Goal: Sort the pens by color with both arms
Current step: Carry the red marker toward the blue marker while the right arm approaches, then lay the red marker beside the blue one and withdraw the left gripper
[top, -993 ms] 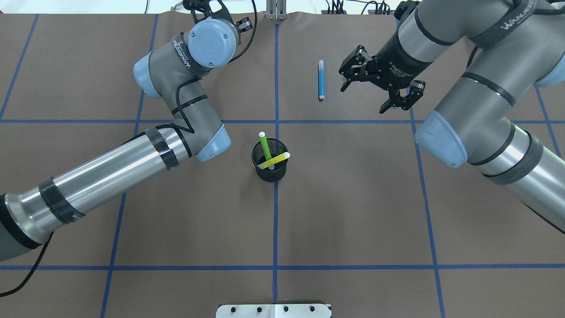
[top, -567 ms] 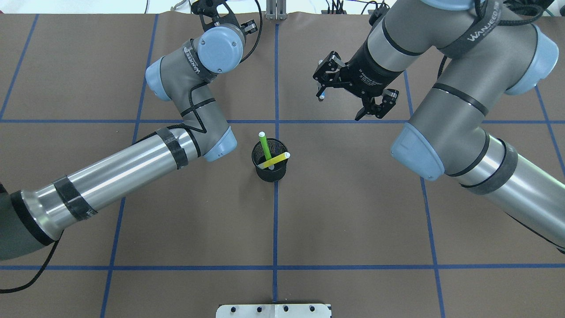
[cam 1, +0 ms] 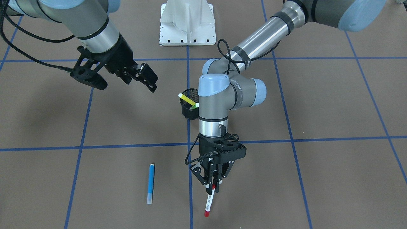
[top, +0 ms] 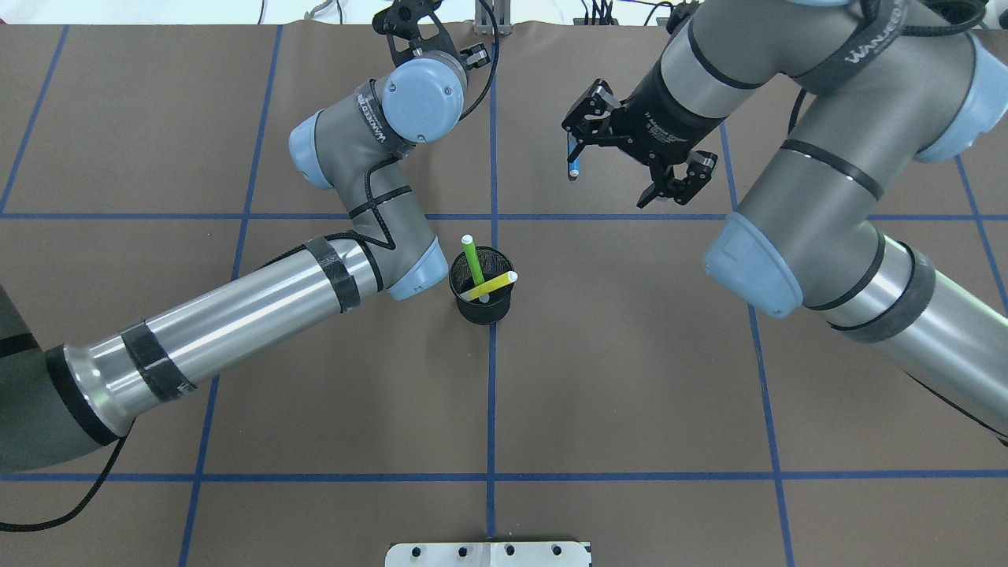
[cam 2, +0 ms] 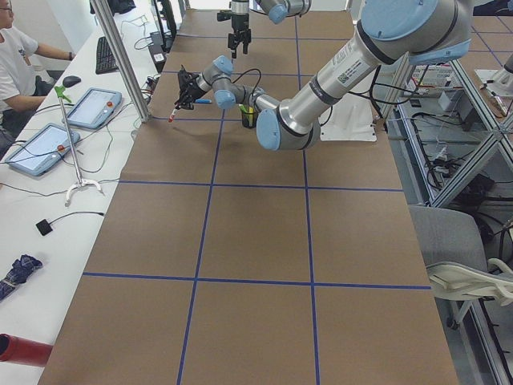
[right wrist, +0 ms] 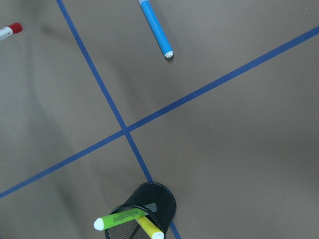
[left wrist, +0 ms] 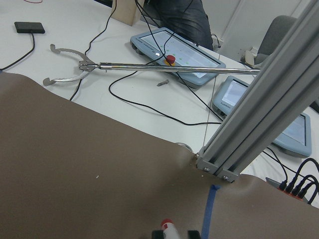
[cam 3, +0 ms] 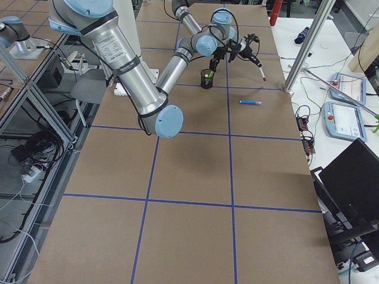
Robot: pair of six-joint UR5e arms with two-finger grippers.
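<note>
Our left fingers (cam 1: pixel 210 185) clamp the red-capped pen (cam 1: pixel 208 203), which hangs tilted well above the surface (cam 1: pixel 318 178). Our right fingers (cam 1: pixel 148 77) hang spread wide and empty. The blue pen (cam 1: pixel 151 183) lies flat nearby. The green pen (top: pixel 472 264) and yellow pen (top: pixel 492 286) lean in the black mesh cup (top: pixel 480 311).

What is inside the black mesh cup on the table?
A green pen and a yellow pen lean inside the cup, tops sticking out. Their lower ends are hidden by its wall.
</note>
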